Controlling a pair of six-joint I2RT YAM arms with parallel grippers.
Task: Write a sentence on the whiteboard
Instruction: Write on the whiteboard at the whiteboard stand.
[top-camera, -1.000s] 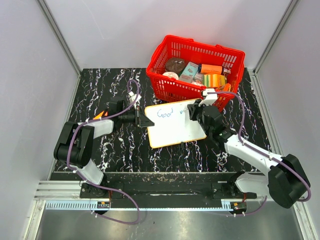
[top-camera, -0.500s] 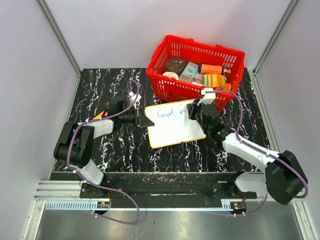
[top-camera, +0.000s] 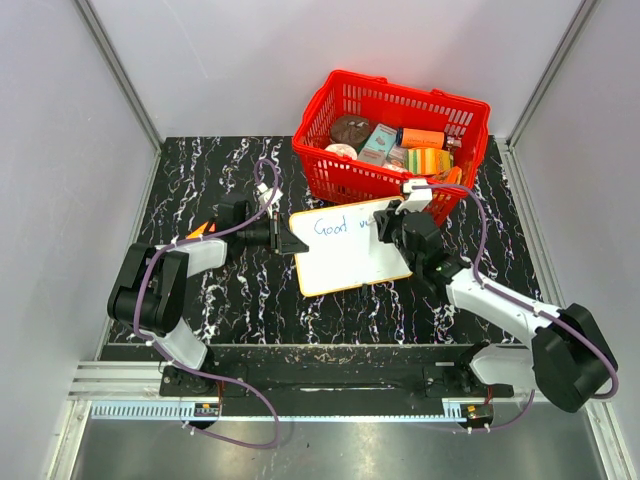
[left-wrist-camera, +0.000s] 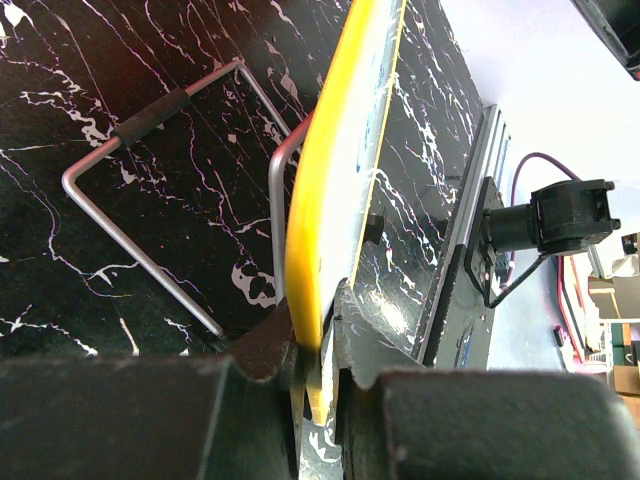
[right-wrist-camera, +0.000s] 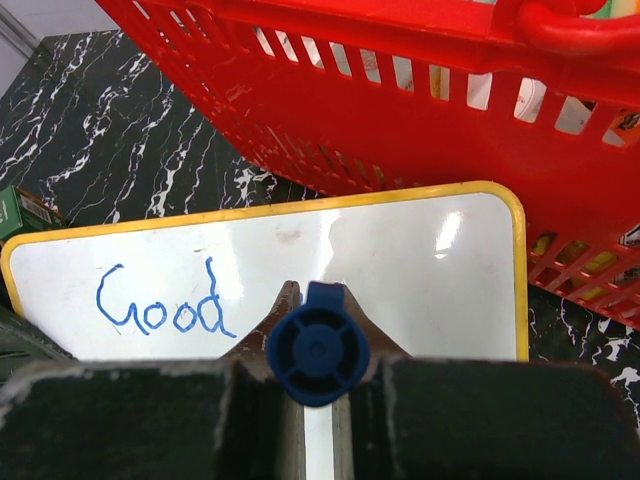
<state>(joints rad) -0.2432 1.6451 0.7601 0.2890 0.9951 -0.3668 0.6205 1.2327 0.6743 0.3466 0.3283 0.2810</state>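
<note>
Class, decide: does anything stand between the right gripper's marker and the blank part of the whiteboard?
Nothing visible does. The right gripper holds the blue marker directly over the whiteboard, at its bare area. The red basket sits beyond the far edge.

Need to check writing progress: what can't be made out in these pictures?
Top view: the blue handwritten sentence past "Good" is too small, partly under the right tool.
Right wrist view: the round blue marker hides its own tip.
Left wrist view: the yellow-rimmed white whiteboard shows edge-on only; its face is hidden.
</note>
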